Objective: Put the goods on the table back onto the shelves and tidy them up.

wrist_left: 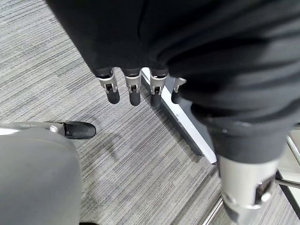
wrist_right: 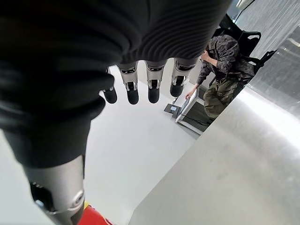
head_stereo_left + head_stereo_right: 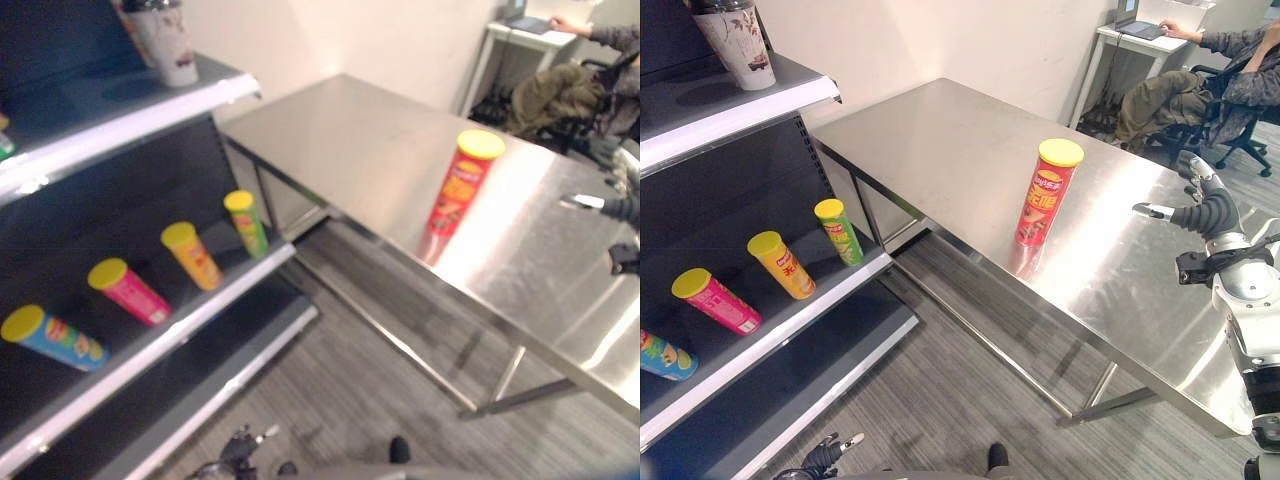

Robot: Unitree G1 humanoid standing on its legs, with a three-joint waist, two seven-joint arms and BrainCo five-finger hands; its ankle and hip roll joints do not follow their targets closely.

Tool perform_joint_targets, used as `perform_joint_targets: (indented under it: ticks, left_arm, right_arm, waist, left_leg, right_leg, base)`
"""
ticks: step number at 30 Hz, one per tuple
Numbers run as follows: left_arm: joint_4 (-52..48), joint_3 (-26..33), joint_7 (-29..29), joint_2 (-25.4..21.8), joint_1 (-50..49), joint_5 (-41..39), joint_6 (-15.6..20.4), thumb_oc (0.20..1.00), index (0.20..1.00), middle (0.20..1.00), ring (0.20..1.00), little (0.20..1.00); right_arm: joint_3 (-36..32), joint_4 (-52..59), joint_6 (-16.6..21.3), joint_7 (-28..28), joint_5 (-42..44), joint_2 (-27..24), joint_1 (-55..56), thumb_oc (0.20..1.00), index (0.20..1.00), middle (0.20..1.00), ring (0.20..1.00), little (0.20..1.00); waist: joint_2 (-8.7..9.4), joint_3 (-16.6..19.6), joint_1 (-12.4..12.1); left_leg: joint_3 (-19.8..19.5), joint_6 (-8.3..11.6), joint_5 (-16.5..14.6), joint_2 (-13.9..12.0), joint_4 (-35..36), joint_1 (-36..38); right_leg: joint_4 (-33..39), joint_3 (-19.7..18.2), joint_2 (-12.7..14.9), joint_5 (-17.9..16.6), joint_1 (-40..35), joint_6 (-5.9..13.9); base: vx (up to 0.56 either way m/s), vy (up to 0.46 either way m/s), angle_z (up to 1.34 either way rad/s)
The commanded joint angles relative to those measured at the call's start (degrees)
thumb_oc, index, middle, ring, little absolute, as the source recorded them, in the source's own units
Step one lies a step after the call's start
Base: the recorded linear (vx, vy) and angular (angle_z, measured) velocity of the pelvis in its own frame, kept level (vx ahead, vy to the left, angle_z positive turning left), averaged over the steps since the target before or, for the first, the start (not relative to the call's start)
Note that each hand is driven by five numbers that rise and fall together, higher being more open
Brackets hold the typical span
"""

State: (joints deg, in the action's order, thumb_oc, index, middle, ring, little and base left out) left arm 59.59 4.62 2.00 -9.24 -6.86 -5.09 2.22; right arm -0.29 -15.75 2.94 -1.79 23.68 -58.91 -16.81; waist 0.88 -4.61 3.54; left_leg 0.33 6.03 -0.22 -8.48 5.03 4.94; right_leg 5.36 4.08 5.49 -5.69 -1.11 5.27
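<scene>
A red chip can with a yellow lid stands upright on the steel table. My right hand hovers over the table to the right of the can, apart from it, open and holding nothing; its fingers are straight, with a bit of the red can showing past the thumb. My left hand hangs low by the floor, fingers straight and empty. On the middle shelf stand a blue can, a pink can, an orange can and a green can.
A paper cup stands on the top shelf. A narrow strip of grey floor separates the shelves from the table. A person sits at a white desk beyond the table's far right corner.
</scene>
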Motion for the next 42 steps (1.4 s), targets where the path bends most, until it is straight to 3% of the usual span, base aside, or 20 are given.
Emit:
perform_joint_targets:
  ticks: [1, 9, 14, 35, 42]
  left_arm:
    - [0.21, -0.73, -0.09, -2.11, 0.86, 1.53, 0.36, 1.0, 1.0, 1.0, 1.0, 1.0]
    - [0.1, 0.89, -0.24, -1.62, -0.48, 0.96, 0.23, 1.0, 1.0, 1.0, 1.0, 1.0]
    - [-1.66, 1.61, 0.06, -0.48, -1.44, 0.19, 0.18, 1.0, 1.0, 1.0, 1.0, 1.0]
    - [-1.5, 1.73, -0.09, -0.27, -1.82, -0.15, 0.24, 1.0, 1.0, 1.0, 1.0, 1.0]
    - [-2.12, 1.9, -0.06, 0.13, -2.43, -0.39, 0.09, 1.0, 1.0, 1.0, 1.0, 1.0]
  right_arm:
    - [2.12, -3.3, 1.9, -1.03, 0.32, -3.37, -7.0, 1.0, 1.0, 1.0, 1.0, 1.0]
    - [2.71, -2.17, 1.85, -1.38, 1.43, -2.79, -8.24, 1.0, 1.0, 1.0, 1.0, 1.0]
    - [8.34, -2.66, 2.31, -0.7, 1.8, -3.94, -12.58, 1.0, 1.0, 1.0, 1.0, 1.0]
    - [9.16, -2.31, 2.75, -0.78, 1.77, -2.79, -13.79, 1.0, 1.0, 1.0, 1.0, 1.0]
    - [18.6, -6.41, 2.09, 0.24, 1.23, -4.06, -22.14, 1.0, 1.0, 1.0, 1.0, 1.0]
  waist:
    - [2.37, 1.93, -1.1]
    - [2.44, 1.71, -1.82]
    - [2.58, 1.15, -2.55]
    - [2.34, 1.24, -2.96]
    - [2.42, 0.65, -3.76]
  left_leg:
    - [1.89, -2.91, -1.72, 0.35, -0.03, -1.5]
    - [2.07, -2.77, -1.38, -0.2, -0.03, -2.26]
    - [2.88, -2.75, -1.16, -0.98, -0.03, -2.29]
    - [2.93, -2.47, -1.28, -0.84, -0.03, -2.0]
    - [2.48, -2.16, -1.04, -0.6, -0.03, -2.66]
  right_leg:
    - [-0.36, -2.19, 1.4, 1.95, 1.4, -3.06]
    - [-0.36, -1.69, 1.22, 1.94, 1.07, -2.87]
    - [-0.36, -0.99, 1.31, 1.79, 0.0, -2.71]
    - [-0.36, -0.66, 1.65, 1.73, -0.3, -2.62]
    - [-0.36, -0.72, 1.71, 1.66, -0.3, -2.53]
  base:
    - [0.0, 0.0, 0.0]
    - [0.03, -0.035, 0.07]
    - [0.02, -0.031, 0.1]
    - [0.0, 0.0, 0.03]
    - [0.0, 0.0, 0.0]
